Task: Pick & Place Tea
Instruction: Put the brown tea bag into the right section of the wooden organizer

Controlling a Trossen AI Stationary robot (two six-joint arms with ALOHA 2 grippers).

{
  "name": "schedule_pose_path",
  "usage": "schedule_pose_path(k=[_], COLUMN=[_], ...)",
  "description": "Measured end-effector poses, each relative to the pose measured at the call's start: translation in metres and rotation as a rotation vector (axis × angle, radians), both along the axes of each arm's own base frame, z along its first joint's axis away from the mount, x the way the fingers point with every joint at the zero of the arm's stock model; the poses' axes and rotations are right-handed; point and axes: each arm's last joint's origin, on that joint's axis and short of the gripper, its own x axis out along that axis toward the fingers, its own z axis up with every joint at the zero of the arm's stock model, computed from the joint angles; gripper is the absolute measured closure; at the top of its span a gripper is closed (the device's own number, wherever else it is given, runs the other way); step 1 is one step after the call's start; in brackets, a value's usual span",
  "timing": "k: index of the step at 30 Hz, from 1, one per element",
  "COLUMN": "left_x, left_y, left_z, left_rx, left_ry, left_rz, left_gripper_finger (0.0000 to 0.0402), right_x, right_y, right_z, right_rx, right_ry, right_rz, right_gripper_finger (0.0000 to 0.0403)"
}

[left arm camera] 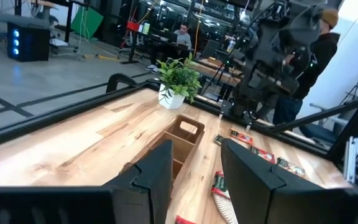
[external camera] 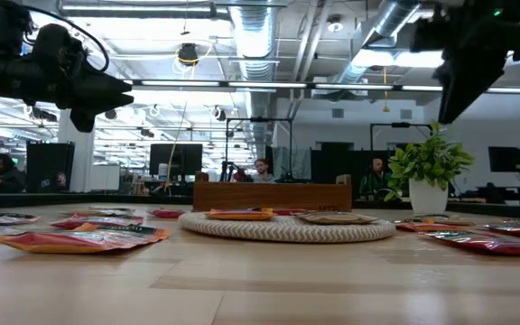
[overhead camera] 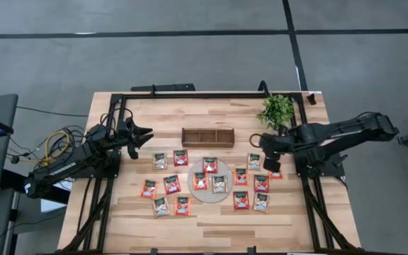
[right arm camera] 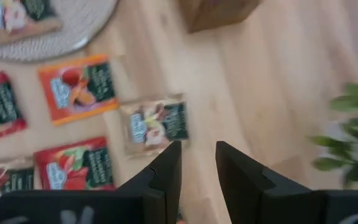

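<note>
Sachets of tea lie flat across the middle of the table (overhead camera: pixel 211 227) — about sixteen, red-orange or pale, each with a dark green band. Three rest on the round mat (overhead camera: pixel 211 182); the others spread to either side of it, and the wooden tray (overhead camera: pixel 207 137) sits just behind the spread, its compartments looking empty.

Right gripper (overhead camera: pixel 269 146) hangs above the right-hand group, fingers (right arm camera: pixel 166 171) a narrow gap apart and holding nothing. In its wrist view a pale sachet (right arm camera: pixel 155 124) lies just ahead of the fingertips, and it looks the likeliest pick. Left gripper (overhead camera: pixel 144 134) waits near the tray's left end, fingers apart and empty.

By their look the sachets are very light, thin and limp — foil or paper that would buckle instead of lifting stiffly, and probably slick. Lying flush on the wood, one offers no edge to get under, so a pinch straight down across a narrow side seems best. Neighbours lie close, so a sloppy descent could nudge or catch a second one.
</note>
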Motion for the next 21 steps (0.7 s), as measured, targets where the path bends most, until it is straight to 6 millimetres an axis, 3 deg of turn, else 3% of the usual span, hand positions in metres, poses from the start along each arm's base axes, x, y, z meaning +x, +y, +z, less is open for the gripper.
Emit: schedule_pose_path(k=[7, 21], left_x=[0.0, 0.0], left_y=[0.0, 0.0], left_z=[0.0, 0.0], left_rx=[-0.022, -0.018], left_ry=[-0.006, -0.004], left_rz=[-0.001, 0.01], left_gripper_finger=[0.0273, 0.0273], right_x=[0.02, 0.013], right_y=[-0.012, -0.044], right_z=[-0.019, -0.016], right_rx=[0.071, 0.161], right_ry=[0.1, 0.093], right_rz=[0.042, -0.037], right_gripper_finger=[0.031, 0.0291])
